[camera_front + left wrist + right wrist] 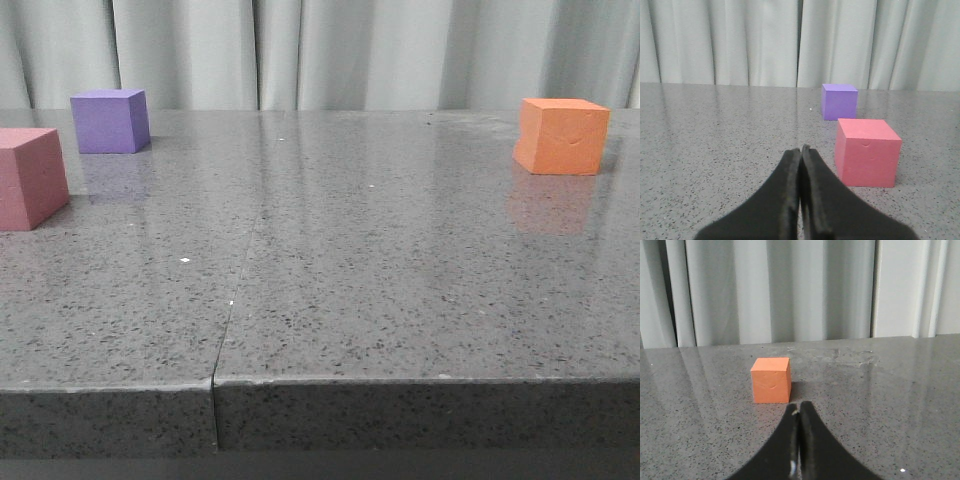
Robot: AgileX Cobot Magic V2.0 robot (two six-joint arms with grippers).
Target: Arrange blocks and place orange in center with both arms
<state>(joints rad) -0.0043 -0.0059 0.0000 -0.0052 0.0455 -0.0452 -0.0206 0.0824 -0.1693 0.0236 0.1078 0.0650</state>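
Fingers of the left gripper (800, 150) are pressed together with no gap between them, holding nothing, low over the grey speckled table (400, 300). Just beyond their tips and off to one side sits the pink-red cube (867, 152), resting flat and apart from the fingers. Farther out past it, on the same side, stands the purple cube (839, 101), near the pale curtain (740, 40) at the table's far edge; the two cubes do not touch.

Fingers of the right gripper (800, 407) are likewise closed tip to tip and empty. The orange cube (771, 380) sits on the table just ahead of those tips, slightly off their line, with a faint crease on the face turned toward them. It is not touching them.

From the front, the orange cube (561, 136) is far out at the right, the purple cube (110, 121) and pink-red cube (30, 177) at the left, well apart from it. A thin seam (235, 300) runs across the tabletop between them.
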